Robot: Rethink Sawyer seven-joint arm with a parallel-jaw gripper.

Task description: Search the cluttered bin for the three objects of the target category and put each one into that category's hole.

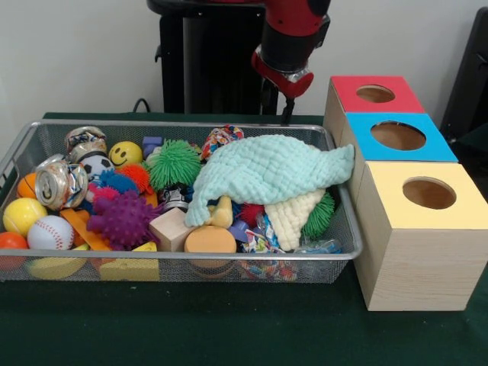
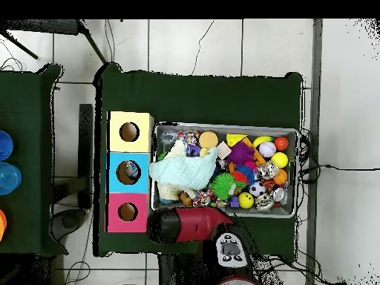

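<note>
Front view, left to right: wire bin point(image 1: 335, 229) sits on the green table point(image 1: 229, 328), packed full. Left end has an orange ball point(image 1: 27, 185), yellow ball point(image 1: 23, 215), baseball point(image 1: 50, 232) and a crushed can point(image 1: 59, 183); behind them a soccer ball point(image 1: 94, 164) and a smiley ball point(image 1: 125, 153). Next over, a purple spiky ball point(image 1: 122, 219) near the front, a green fuzzy ball point(image 1: 174, 163) further back, a wooden cube point(image 1: 172, 229) and an orange disc point(image 1: 210, 240) at the front wall. A mint cloth point(image 1: 267, 171) drapes over the bin's right half, its corner lying over the right rim; a cream cloth point(image 1: 293, 217) pokes out under it. Arm hangs behind the bin's far right corner, gripper point(image 1: 287, 114) above table level; can't tell if the claw is apart or together. Right of the bin, touching it: three boxes in a row, red point(image 1: 375, 93) farthest, blue point(image 1: 398, 136) in the middle, yellow point(image 1: 428, 194) nearest, each with a round hole on top. Overhead, something small lies in the blue box's hole point(image 2: 130, 171); can't identify it.
</note>
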